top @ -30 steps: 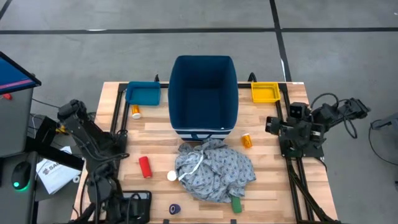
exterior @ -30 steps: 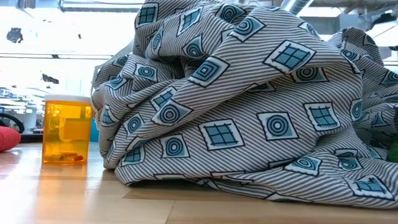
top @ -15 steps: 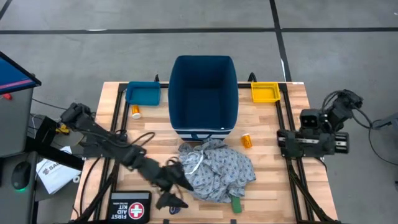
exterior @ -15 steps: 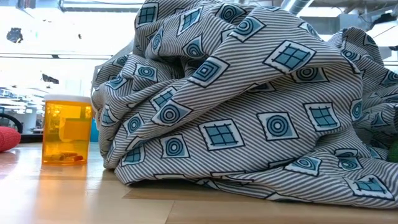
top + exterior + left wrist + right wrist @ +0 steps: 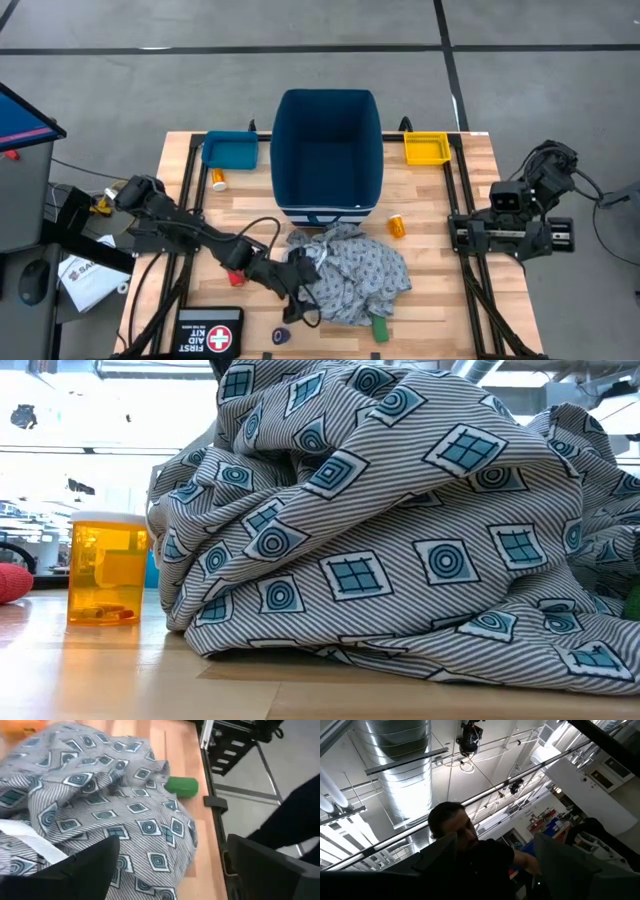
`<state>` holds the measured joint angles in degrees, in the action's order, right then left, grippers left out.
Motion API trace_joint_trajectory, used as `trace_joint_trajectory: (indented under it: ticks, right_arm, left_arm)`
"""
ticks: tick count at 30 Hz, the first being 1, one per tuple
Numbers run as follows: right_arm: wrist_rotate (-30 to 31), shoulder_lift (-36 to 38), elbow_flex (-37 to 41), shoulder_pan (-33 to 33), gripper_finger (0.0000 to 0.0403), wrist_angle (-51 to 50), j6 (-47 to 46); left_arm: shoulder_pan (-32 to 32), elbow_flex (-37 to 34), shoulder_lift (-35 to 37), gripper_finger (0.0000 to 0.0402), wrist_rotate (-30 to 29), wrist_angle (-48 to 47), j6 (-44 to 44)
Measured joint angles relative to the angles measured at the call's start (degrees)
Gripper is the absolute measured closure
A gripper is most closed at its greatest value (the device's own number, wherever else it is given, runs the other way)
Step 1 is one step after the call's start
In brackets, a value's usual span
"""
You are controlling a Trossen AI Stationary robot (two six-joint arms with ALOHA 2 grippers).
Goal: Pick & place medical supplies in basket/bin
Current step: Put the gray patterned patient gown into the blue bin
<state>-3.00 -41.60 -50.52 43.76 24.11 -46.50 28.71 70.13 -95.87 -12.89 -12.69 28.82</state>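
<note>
Soft grey gown, limp and light: best pinched at a bunched fold.
My left gripper hung wide open and empty at its nine o'clock edge.

Gown heap, seemingly against bin

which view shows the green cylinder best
The left wrist view: the green cylinder sticks out from under the gown. The high view shows it small at the gown's edge, the low view only a sliver, the right wrist view nothing.
</note>
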Motion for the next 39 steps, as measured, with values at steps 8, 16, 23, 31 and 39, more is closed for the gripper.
trace_joint_trajectory:
  ticks: [8, 16, 23, 31, 39]
  right_arm:
    - [2.3, 0.0, 0.0, 0.0, 0.0143, -2.0, 0.0]
    - [3.1, -0.4, 0.0, 0.0, 0.0143, -2.6, 0.0]
    - [3.1, -0.8, 0.0, 0.0, 0.0143, -2.9, 0.0]
    - [3.5, -2.0, 0.0, 0.0, 0.0143, -2.6, -0.6]
    - [3.9, -3.1, 0.0, 0.0, 0.0143, -0.3, -0.2]
  left_arm:
    - [0.5, -0.1, -4.0, 0.0035, -4.7, -2.3, 4.8]
    - [1.6, -0.1, -2.3, 0.0047, -14.3, -8.3, 2.2]
    - [-2.2, -0.9, -5.0, 0.0054, -8.6, -8.0, -2.7]
    - [-5.6, -1.5, -14.3, 0.0048, -0.6, -1.3, -2.7]
    - [-6.2, -1.2, -22.1, 0.0052, 0.2, 4.8, 0.6]
